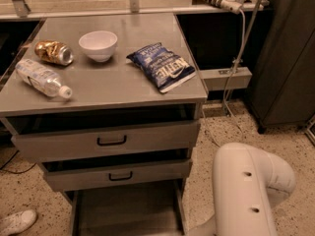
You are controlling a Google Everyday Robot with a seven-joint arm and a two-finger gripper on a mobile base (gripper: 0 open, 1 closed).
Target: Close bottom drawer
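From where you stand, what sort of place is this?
Probably an office kitchenette or lab: a grey cabinet holding a bowl, chip bag and bottle. The gripper is out of view.

Plain grey is seen on the bottom drawer (128, 213) and the table (113, 88). The bowl (98, 44) is white, the chip bag (162, 67) blue-and-white, the can (53, 52) gold. The floor (295, 146) is speckled beige. The arm (246, 191) is white; the gripper is out of view.
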